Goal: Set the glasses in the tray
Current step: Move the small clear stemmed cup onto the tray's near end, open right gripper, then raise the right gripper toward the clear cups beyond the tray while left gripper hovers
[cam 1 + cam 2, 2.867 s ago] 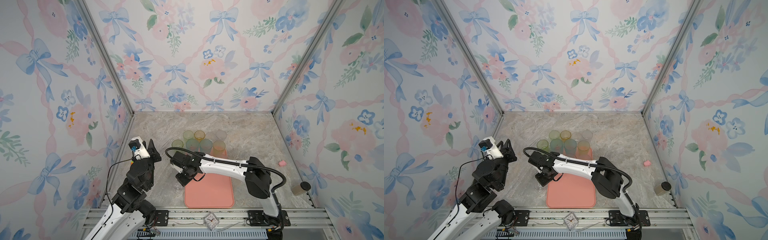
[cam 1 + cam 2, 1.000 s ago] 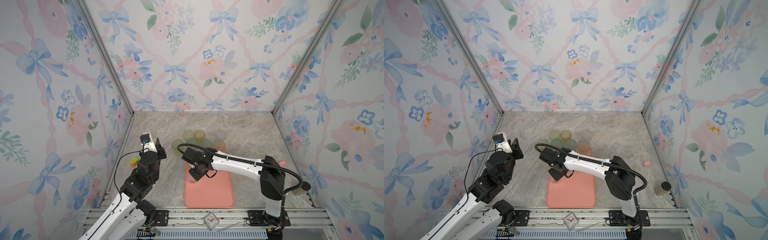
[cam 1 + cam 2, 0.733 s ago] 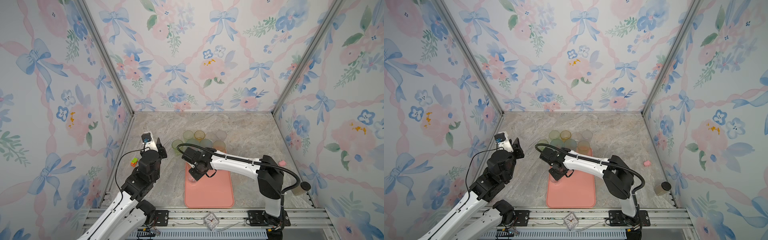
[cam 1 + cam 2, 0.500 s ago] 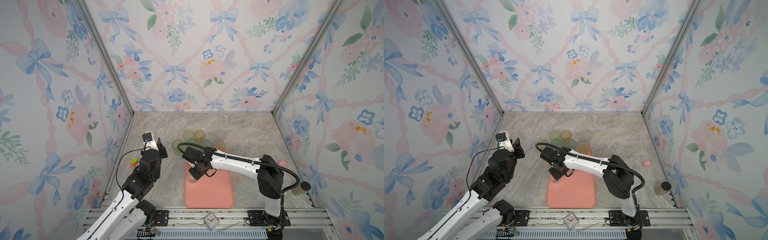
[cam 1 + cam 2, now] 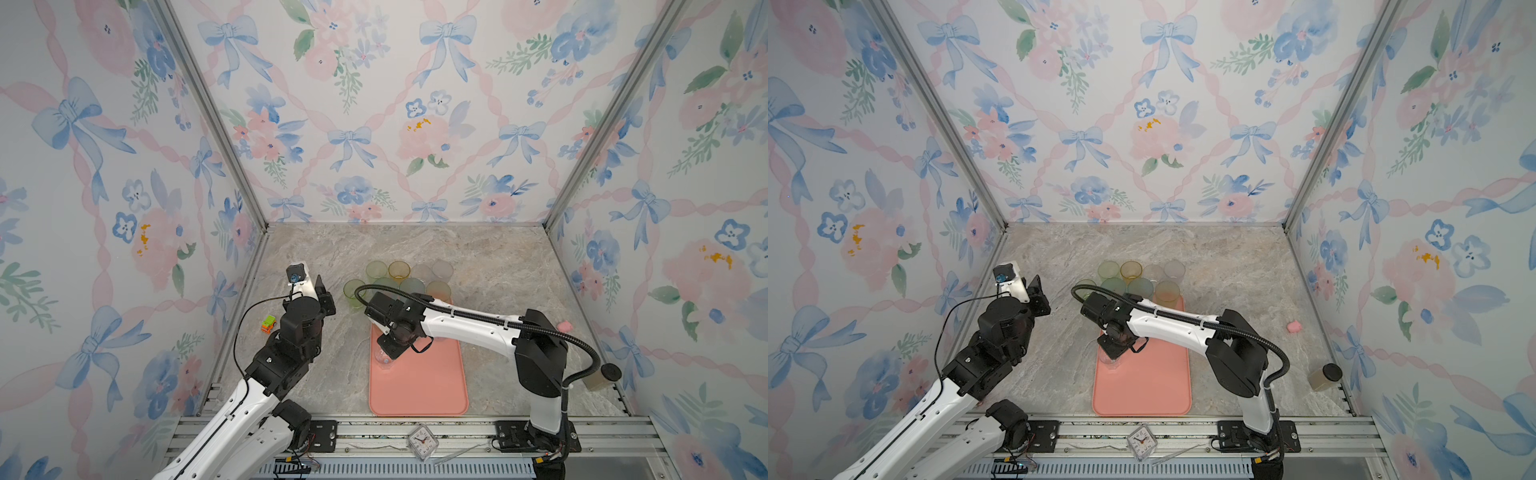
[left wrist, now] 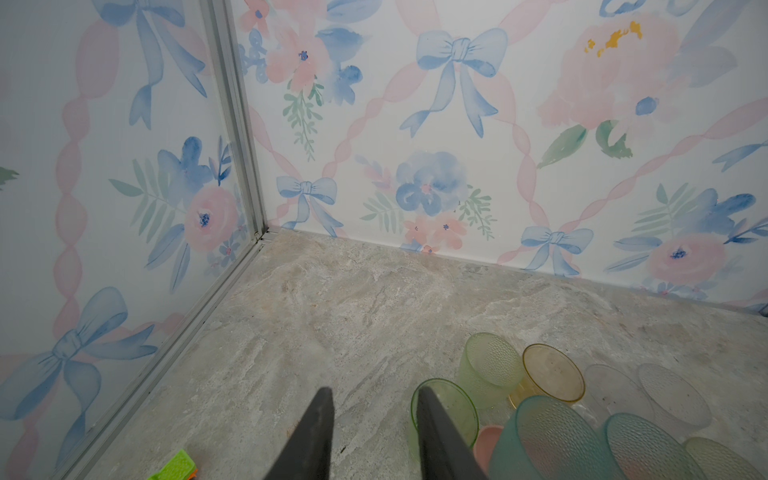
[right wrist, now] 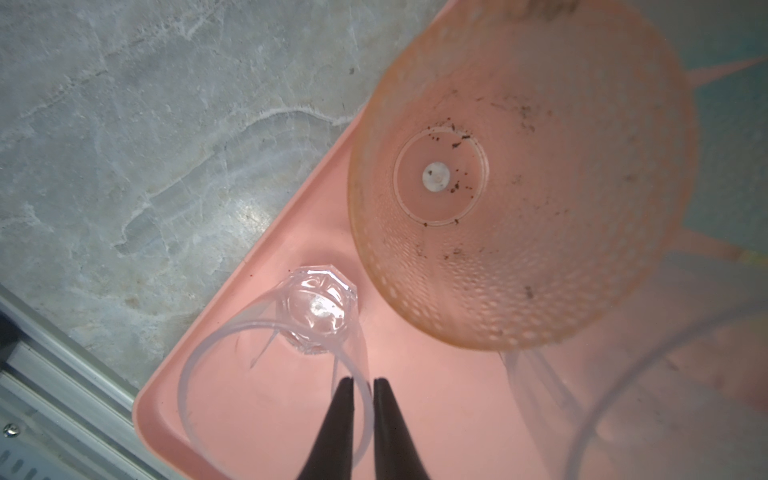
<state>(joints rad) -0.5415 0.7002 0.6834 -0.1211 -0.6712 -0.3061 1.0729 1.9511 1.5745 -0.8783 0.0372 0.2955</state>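
step: setting clear glass on tray, upright near its left edge | my right hand astride its rim, can't tell if pinching or released | my left hand parted, empty | next: free rim, lift straight up

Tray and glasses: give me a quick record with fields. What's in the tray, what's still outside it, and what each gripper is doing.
tray: pink, front centre of the table
in it: clear glass, upright by the left rim; pinkish-orange glass beside it
outside: cluster of glasses on the table past the tray's far end
right gripper: jaws either side of the clear glass's rim, narrow gap
left gripper: open, empty, near a green glass
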